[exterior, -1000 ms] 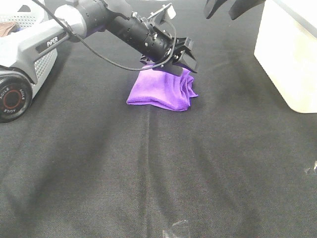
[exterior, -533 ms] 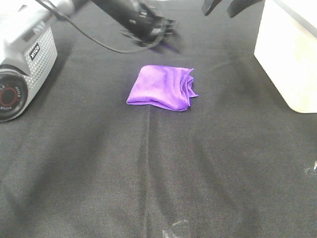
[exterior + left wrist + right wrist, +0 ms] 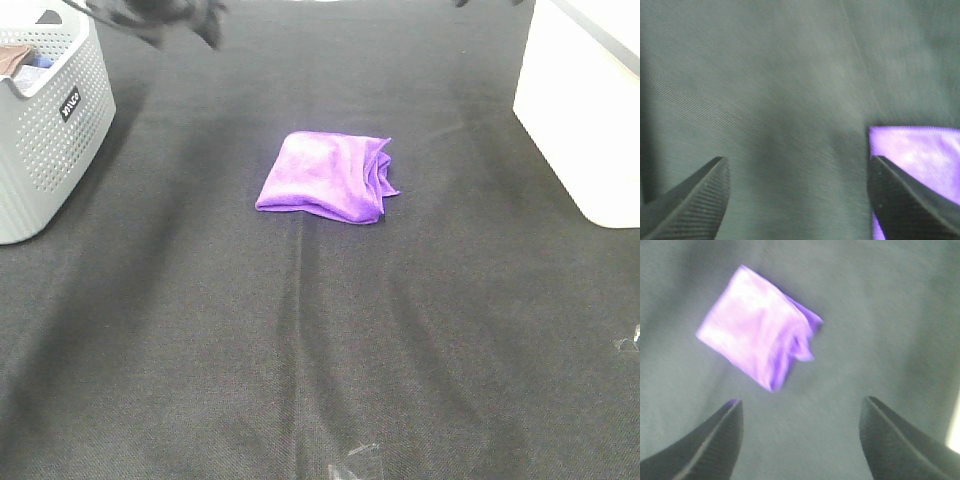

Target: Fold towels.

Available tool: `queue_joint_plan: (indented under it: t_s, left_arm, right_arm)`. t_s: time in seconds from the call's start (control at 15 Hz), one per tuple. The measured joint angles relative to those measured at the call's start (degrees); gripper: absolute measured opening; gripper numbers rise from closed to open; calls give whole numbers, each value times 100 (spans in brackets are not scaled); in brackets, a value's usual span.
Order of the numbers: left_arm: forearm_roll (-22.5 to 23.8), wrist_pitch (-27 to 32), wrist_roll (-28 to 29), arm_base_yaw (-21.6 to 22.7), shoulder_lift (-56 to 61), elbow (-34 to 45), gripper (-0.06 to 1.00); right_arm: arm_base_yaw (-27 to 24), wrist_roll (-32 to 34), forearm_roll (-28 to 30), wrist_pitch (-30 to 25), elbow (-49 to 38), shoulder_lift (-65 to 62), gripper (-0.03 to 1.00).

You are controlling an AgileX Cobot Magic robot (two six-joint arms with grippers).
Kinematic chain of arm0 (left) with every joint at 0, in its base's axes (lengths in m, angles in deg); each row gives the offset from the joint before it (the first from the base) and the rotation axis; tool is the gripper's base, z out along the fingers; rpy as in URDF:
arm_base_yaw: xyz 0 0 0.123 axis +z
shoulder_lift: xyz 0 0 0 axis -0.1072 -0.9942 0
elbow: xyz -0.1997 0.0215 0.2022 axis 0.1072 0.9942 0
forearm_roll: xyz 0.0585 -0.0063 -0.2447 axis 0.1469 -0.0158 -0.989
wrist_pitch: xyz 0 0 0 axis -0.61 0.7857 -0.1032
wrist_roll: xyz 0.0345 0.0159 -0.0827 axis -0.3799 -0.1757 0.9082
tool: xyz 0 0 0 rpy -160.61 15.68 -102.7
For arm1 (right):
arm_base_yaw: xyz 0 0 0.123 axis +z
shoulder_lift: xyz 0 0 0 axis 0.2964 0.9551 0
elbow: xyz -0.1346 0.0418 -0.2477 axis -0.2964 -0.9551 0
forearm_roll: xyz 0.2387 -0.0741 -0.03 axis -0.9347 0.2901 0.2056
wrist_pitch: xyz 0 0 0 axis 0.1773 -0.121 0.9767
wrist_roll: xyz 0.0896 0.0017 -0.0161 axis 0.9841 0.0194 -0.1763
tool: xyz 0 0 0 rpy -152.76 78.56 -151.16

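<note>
The high view is evenly and softly lit, with the black tablecloth (image 3: 300, 340) showing faint creases and a dim shadow beside the grey perforated basket (image 3: 50, 130). The left arm (image 3: 165, 15) at the far edge is smeared by motion blur. Both wrist views are soft and blurred, and there the purple towel (image 3: 757, 347) glares pale, washed-out.

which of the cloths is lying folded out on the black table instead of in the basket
The bright purple fuzzy towel, folded alone mid-table. The brownish and blue cloths sit inside the grey perforated basket.
</note>
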Motion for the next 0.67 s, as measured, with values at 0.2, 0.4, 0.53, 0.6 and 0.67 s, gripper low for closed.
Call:
queue_joint_plan:
  t_s: [0.2, 0.4, 0.53, 0.6, 0.67]
  left_arm:
    - [-229, -17, -344, 315, 1289, 1931, 70]
    - [-430, 40, -865, 327, 2836, 4349, 70]
    - [-453, 69, -1094, 825, 3890, 5300, 70]
    - [-458, 69, -1112, 1226, 4291, 5506, 70]
    - [-435, 69, -1163, 1650, 4641, 5655, 70]
  right_arm:
    - [0, 40, 17, 0, -401, -619, 66]
    - [0, 74, 23, 0, -590, -1140, 66]
    - [0, 155, 23, 0, -894, -1558, 66]
    - [0, 201, 23, 0, -1094, -1788, 66]
    - [0, 286, 29, 0, -1358, -2005, 66]
